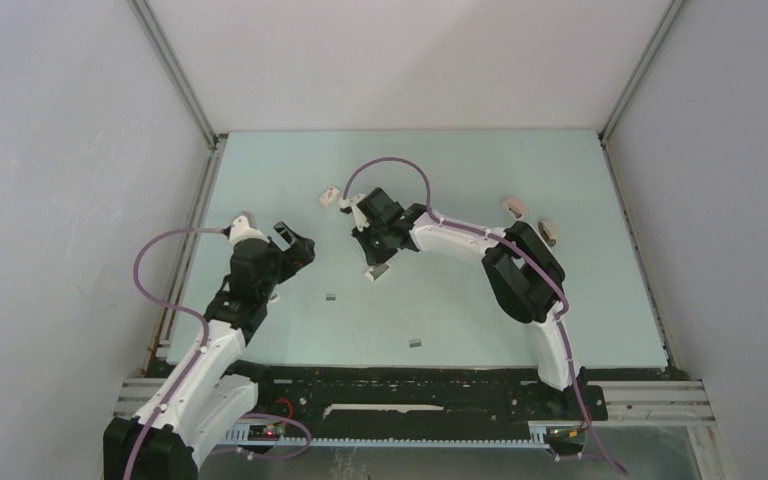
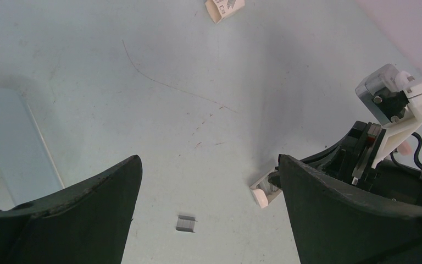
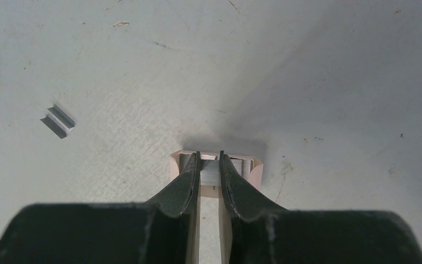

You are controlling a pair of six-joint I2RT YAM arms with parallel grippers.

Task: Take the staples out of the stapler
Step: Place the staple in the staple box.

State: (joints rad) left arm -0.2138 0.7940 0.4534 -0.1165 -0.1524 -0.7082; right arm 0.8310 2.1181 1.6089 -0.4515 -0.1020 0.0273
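Right gripper is nearly closed: only a narrow slit between the fingers, and they pinch a grey metal strip seated in the channel of the stapler. That strip looks like the staples, though I can't rule out the stapler's own rail. The stapler lies open on the table, roughly centre and a bit toward the near side, directly under my right fingertips; its pale pinkish-white rim shows on both sides of the fingers. Seen from overhead it sits at the tip of the right gripper, as a small white piece. Left gripper is spread wide and holds nothing. It hangs above bare table, left of the stapler and apart from it. First loose staple strip lies flat between my left gripper and the stapler, touching neither. Second loose staple strip is nearer the front edge, well apart from both grippers. The right wrist view shows one loose strip ahead-left of the fingers; can't tell which. Small printed box sits beyond the stapler, near but not touching. Two small pale items at far right are too small to identify.
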